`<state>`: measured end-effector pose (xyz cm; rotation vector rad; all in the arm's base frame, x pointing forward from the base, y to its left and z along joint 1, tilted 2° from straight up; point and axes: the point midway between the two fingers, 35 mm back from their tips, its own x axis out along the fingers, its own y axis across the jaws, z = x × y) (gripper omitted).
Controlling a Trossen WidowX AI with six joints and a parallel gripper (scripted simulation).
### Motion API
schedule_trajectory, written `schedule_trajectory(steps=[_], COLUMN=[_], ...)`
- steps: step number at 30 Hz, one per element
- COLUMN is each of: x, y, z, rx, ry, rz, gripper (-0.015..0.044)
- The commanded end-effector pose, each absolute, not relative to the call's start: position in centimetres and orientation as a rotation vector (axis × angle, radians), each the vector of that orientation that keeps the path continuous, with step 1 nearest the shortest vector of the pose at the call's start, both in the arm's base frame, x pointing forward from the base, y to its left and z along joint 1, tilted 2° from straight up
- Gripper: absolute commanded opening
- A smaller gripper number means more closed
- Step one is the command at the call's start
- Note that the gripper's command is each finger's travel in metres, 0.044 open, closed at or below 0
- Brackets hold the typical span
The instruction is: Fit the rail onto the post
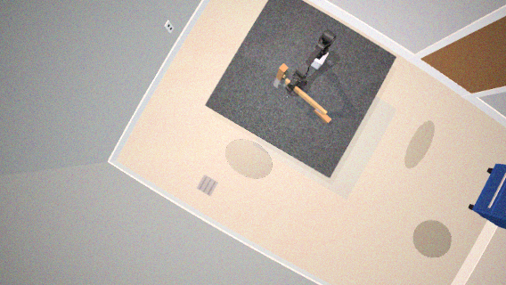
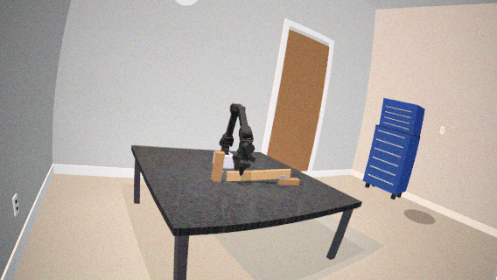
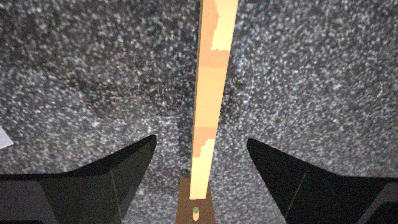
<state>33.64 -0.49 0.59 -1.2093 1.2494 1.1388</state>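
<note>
The long wooden rail (image 1: 313, 101) (image 2: 267, 175) (image 3: 209, 95) slopes slightly. Its far end is at the bracket (image 2: 283, 177) on the low footboard block (image 1: 324, 117) (image 2: 290, 181). Its near end is low at the table, with a small gap to the upright wooden post (image 1: 282, 71) (image 2: 218, 166) (image 3: 184, 215). One peg (image 3: 196, 214) shows in the wrist view, just beyond the rail's near end; the end holes are hidden. My gripper (image 1: 292, 85) (image 2: 241, 172) (image 3: 203, 140) is open and empty, low over the near part of the rail, with one finger on each side of it in the wrist view.
The black table (image 1: 249, 98) (image 2: 197, 206) carries everything. The arm's white base (image 1: 319, 61) (image 2: 227, 162) stands behind the rail and post. A blue cabinet (image 1: 494, 196) (image 2: 391, 149) stands on the floor away from the table.
</note>
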Motion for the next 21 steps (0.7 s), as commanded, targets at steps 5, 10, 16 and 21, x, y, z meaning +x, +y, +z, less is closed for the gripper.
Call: schedule_trajectory(steps=[5,10,16,21], x=[33.7,33.7,33.7,33.6], y=[-0.5,-0.5,-0.5,-0.5], z=[-0.7,-1.6,-2.6,-3.3], rx=[-1.211,-1.211,-1.211,-1.211], ry=[1.242,1.242,1.243,1.243], rz=[1.142,1.143,1.143,1.143], gripper=[0.044,0.044,0.044,0.044])
